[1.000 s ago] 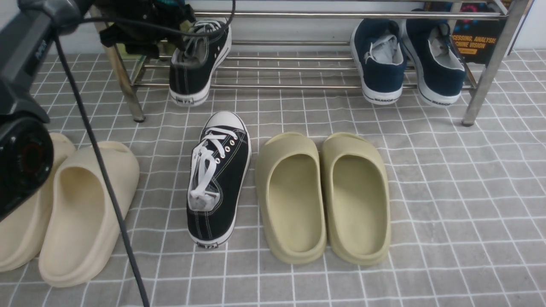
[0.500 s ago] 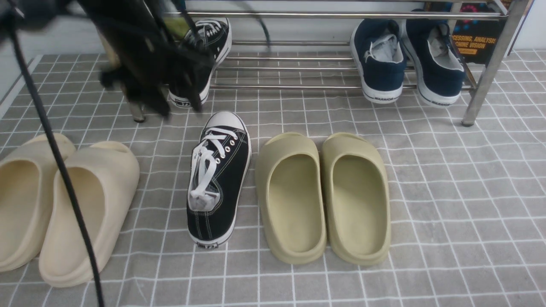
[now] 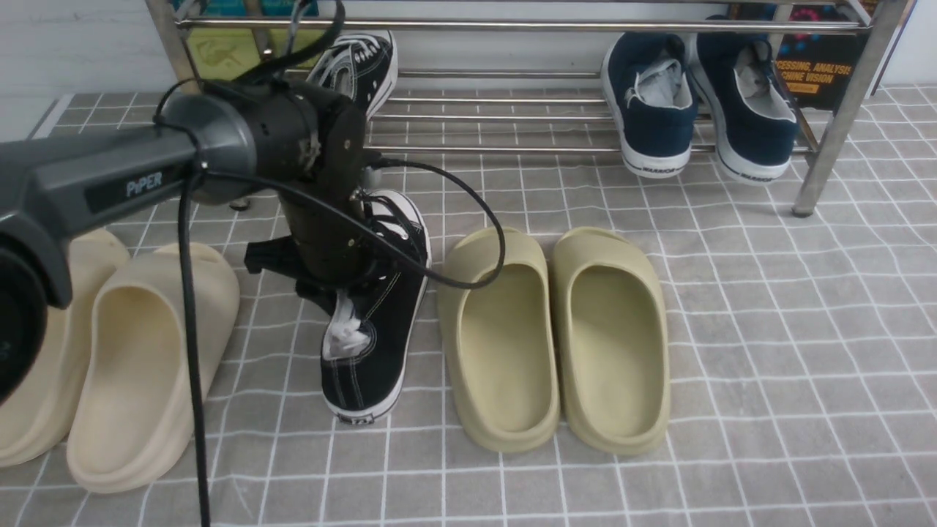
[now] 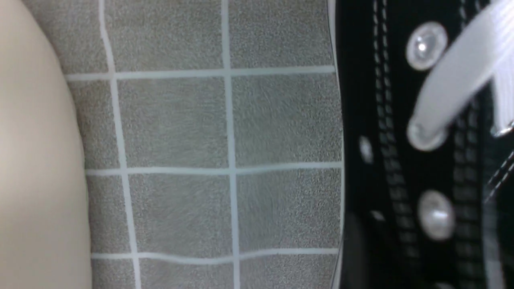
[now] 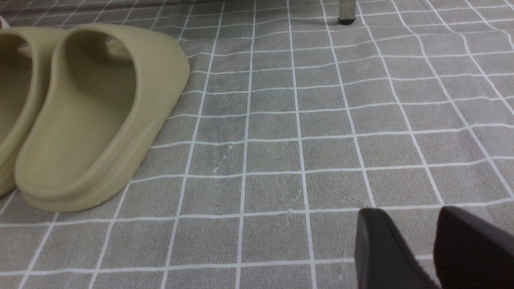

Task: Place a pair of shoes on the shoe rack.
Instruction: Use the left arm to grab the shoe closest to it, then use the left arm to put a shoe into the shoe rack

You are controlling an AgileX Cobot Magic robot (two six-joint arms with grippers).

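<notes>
One black sneaker (image 3: 362, 62) rests on the shoe rack (image 3: 512, 117) at its left end, toe pointing in. The other black sneaker (image 3: 381, 329) lies on the tiled mat in front of the rack, toe towards it. My left gripper (image 3: 340, 300) is lowered onto this sneaker's laced middle, and the wrist hides its fingers. The left wrist view shows the sneaker's side (image 4: 401, 160) with eyelets and a lace, very close and blurred. My right gripper (image 5: 409, 210) hovers open over bare mat, with nothing between its fingers.
Two navy sneakers (image 3: 703, 102) sit on the rack's right end. A pair of olive slides (image 3: 556, 337) lies just right of the floor sneaker. A pair of cream slides (image 3: 124, 359) lies to its left. A rack leg (image 3: 834, 132) stands at the far right.
My left arm has swung back from the rack and come down onto the sneaker on the mat. That sneaker lies where it did. The first sneaker stays on the rack.
</notes>
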